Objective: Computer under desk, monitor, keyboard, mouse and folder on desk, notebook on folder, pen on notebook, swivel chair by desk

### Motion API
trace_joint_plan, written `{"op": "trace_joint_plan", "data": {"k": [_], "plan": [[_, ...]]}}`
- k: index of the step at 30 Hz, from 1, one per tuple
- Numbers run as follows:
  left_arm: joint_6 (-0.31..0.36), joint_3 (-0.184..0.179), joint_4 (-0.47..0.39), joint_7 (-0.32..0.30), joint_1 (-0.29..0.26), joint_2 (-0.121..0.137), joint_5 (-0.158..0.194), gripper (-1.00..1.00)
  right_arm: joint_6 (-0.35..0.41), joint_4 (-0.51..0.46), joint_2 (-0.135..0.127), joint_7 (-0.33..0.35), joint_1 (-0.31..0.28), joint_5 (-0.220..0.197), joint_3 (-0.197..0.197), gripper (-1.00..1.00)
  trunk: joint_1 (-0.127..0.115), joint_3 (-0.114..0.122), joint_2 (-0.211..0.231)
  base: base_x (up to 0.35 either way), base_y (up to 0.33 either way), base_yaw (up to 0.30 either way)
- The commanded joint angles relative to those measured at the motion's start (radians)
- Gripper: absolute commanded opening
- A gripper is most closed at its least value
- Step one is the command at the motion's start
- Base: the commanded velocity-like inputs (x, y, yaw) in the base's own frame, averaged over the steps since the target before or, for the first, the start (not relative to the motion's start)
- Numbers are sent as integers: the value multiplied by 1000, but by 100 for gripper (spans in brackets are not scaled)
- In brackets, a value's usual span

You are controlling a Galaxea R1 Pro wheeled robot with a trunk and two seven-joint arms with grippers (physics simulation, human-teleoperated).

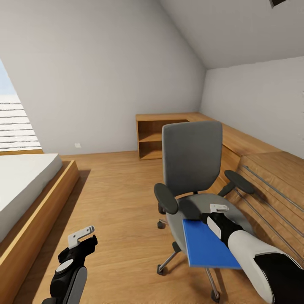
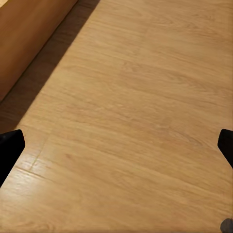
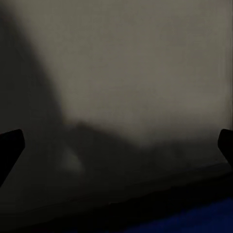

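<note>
The swivel chair [image 1: 192,158], grey with black armrests, stands in the middle of the room on a chrome star base. The bright blue folder [image 1: 207,247] lies flat at the front of its seat and overhangs the front edge. My right gripper [image 1: 207,218] is low over the seat at the folder's far edge. In the right wrist view its fingers are spread wide, so the right gripper [image 3: 116,145] is open, with the grey seat [image 3: 136,73] close in front and a strip of the blue folder [image 3: 194,221] at the edge. My left gripper [image 1: 80,244] hangs open over the bare wooden floor [image 2: 126,116].
A bed [image 1: 23,185] on a wooden frame runs along the left, under a window with blinds [image 1: 14,122]. A light wooden shelf unit [image 1: 158,135] stands against the back wall. A wooden cabinet [image 1: 270,177] runs along the right wall beside the chair. Open floor lies between bed and chair.
</note>
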Motion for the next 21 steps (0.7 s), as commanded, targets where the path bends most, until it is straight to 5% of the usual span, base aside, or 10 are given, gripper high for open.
{"op": "trace_joint_plan", "data": {"k": [1,11,21], "plan": [[2,0,-1,7,-1,0,11,100,6,-2,-1,-5,0,-9,8,100,0,-1,0,-9,0,0],[2,-3,-1,6,-1,0,11,100,6,-3,-1,-4,0,-9,8,100,0,-1,0,-1,0,0],[1,-7,-1,5,-1,-1,11,100,-38,-5,-1,-2,-1,-10,8,100,-39,30,70,0,0,0]]}}
